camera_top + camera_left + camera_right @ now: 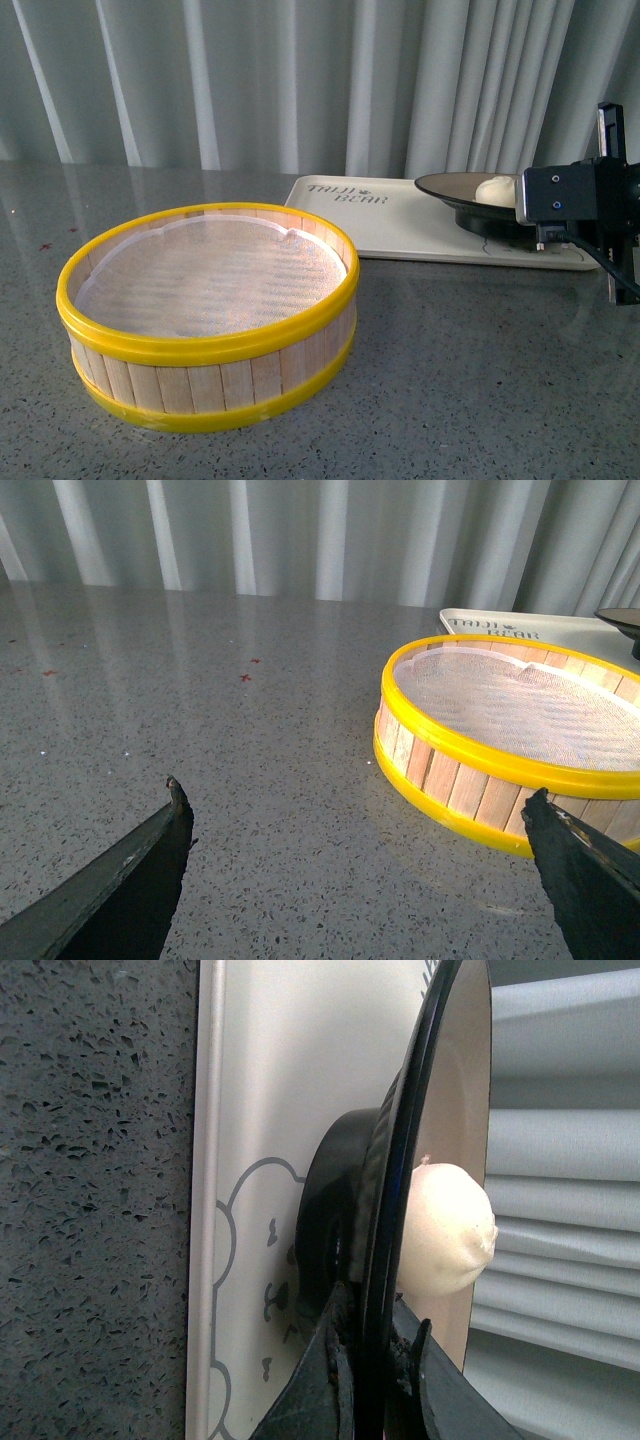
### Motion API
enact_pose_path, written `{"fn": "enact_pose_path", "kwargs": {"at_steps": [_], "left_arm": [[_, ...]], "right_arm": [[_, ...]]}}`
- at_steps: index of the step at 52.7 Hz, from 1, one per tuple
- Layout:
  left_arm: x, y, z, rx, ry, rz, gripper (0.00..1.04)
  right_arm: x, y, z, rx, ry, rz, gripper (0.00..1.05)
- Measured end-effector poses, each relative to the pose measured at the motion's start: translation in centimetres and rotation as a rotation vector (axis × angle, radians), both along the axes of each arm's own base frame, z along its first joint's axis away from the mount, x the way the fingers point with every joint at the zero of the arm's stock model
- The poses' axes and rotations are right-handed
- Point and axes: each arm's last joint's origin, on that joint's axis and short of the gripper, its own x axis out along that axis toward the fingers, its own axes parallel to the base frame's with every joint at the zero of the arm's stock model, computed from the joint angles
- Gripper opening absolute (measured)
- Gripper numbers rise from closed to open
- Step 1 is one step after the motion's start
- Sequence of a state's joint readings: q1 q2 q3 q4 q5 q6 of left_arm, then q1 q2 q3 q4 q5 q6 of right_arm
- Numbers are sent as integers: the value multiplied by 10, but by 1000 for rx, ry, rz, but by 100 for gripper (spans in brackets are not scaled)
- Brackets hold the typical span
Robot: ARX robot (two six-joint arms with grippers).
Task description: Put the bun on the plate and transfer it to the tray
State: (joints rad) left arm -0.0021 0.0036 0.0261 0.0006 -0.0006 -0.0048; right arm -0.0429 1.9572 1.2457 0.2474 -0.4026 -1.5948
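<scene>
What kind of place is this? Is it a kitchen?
Probably a staged test table, not a real kitchen: a speckled grey countertop, a plain pleated curtain behind it, and just a bamboo steamer plus a bun on a plate over a tray.

the front view looks across the table (480, 380) toward the curtain (250, 80). the left wrist view sits low and shares the steamer (470, 790) with it. the right wrist view is very close to the plate (465, 1060).

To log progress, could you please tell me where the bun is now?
The bun sits on the plate at the right of the front view, over the tray, with the right pincer gripping the plate's rim.
</scene>
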Motion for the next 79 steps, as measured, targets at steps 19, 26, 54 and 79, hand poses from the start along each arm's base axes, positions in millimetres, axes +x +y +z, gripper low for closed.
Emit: {"fn": "enact_pose_path", "kwargs": {"at_steps": [19,26,54,79], "left_arm": [[0,0,0,0,0,0,98],[0,0,0,0,0,0,98],[0,0,0,0,0,0,98],[0,0,0,0,0,0,98]], "right_arm": [[3,0,-5,-2,-2,0,3],[5,0,-8,-1,-12,0,3],[6,7,-12,7,-41,21,58],[-58,37,19,138,-116,19,96]]}}
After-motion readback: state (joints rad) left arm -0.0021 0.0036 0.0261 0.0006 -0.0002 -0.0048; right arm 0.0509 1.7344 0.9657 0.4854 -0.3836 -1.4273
